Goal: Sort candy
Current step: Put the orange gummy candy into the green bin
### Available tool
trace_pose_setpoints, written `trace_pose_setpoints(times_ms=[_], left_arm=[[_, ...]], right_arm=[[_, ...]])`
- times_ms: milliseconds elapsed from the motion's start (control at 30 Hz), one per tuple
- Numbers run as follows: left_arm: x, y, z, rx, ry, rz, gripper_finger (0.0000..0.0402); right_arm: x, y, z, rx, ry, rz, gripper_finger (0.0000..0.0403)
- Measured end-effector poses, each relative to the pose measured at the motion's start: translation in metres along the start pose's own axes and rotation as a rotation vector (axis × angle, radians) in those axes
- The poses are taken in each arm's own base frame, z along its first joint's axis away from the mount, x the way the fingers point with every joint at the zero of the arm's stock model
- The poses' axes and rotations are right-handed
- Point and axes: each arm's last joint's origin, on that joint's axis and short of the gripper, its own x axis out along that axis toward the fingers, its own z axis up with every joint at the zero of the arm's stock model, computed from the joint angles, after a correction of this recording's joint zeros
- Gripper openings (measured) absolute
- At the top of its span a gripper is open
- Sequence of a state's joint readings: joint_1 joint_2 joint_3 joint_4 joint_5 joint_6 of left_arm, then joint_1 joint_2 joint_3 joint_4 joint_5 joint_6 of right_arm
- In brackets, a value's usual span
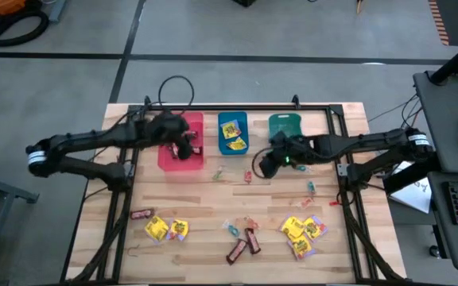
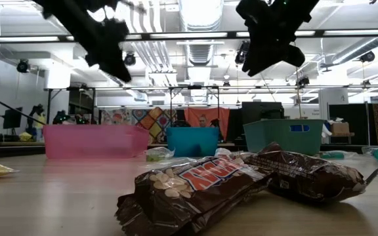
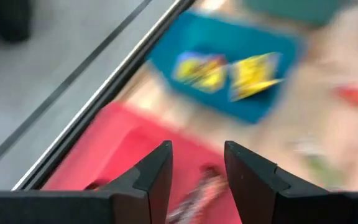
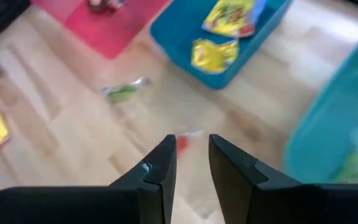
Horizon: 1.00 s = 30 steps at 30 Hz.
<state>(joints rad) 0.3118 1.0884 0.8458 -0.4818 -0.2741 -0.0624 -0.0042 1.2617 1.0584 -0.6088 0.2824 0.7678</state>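
My left gripper [image 1: 185,148] hangs open over the red bin [image 1: 172,161]. In the left wrist view a blurred dark bar [image 3: 197,193] lies in the bin below the gap between its fingers [image 3: 197,165]. My right gripper [image 1: 262,165] hovers nearly closed above the table beside the teal bin [image 1: 285,121], over a small red twist piece [image 4: 183,142]. Two yellow packets [image 4: 215,53] lie in the blue bin [image 1: 233,119]. Brown bars [image 1: 243,246], yellow packets [image 1: 165,229] and more yellow packets [image 1: 302,232] rest flat near the table's near edge.
Twist-wrapped pieces [image 1: 219,171] lie loose on the wood in front of the bins, one green one [image 4: 124,91] near the blue bin. A black frame rail [image 1: 237,108] runs behind the bins. In the low view two brown bars [image 2: 241,180] lie close to the camera.
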Motion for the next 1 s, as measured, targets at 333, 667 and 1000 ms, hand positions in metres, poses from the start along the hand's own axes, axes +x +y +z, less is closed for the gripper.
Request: trace_pose_setpoints(times_ms=[333, 667, 1000], left_arm=[[-0.046, -0.050, -0.028, 0.081, -0.269, -0.301, 0.0129], [-0.059, -0.058, -0.045, 0.059, -0.284, -0.397, 0.0129], [-0.059, -0.057, -0.048, 0.056, -0.278, -0.399, 0.0129]], right_arm=[[0.019, 0.037, -0.022, 0.019, 0.080, 0.015, 0.0086], [0.050, 0.060, -0.035, 0.040, 0.192, -0.108, 0.0085], [0.084, 0.073, -0.041, 0.092, 0.205, -0.189, 0.0111]])
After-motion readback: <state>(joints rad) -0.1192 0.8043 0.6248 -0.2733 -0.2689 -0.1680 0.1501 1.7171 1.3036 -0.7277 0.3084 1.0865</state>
